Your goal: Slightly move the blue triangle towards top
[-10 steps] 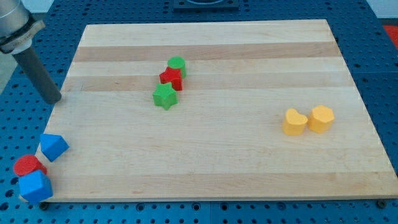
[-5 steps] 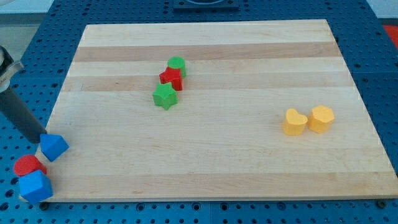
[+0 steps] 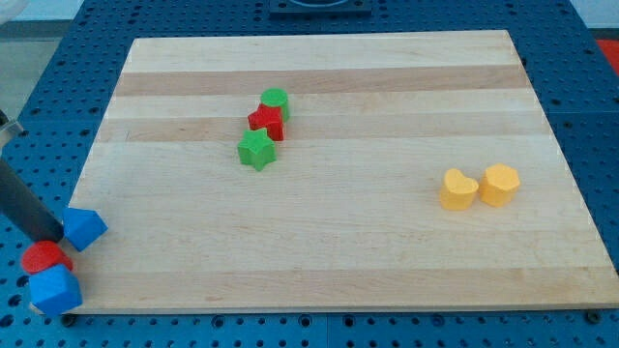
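The blue triangle (image 3: 84, 228) lies at the wooden board's (image 3: 329, 87) left edge, near the view's bottom left. My tip (image 3: 53, 237) is just left of it, touching or nearly touching its left side, off the board's edge. The dark rod rises from there toward the view's upper left. Right below the tip sits a red cylinder (image 3: 44, 257), and a blue cube-like block (image 3: 53, 289) lies below that at the board's bottom left corner.
A green cylinder (image 3: 276, 99), a red star (image 3: 266, 121) and a green star (image 3: 256, 150) cluster at the upper middle. A yellow heart (image 3: 457, 189) and a yellow hexagon (image 3: 500, 184) sit side by side at the right.
My tip has moved down along the board's left edge, from well above the blue triangle to right beside its left side. No block has visibly moved.
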Controlling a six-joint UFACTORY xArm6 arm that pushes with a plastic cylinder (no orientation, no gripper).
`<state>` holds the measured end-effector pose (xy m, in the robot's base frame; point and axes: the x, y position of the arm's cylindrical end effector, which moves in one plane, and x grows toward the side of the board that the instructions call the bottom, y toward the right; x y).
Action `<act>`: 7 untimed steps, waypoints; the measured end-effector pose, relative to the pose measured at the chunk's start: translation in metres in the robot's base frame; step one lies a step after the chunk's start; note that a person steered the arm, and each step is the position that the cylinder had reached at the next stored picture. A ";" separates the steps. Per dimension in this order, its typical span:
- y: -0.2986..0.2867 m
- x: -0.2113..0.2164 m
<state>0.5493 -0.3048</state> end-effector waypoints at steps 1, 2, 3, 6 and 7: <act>0.000 0.005; 0.000 0.003; 0.000 0.012; 0.010 0.007; 0.025 0.007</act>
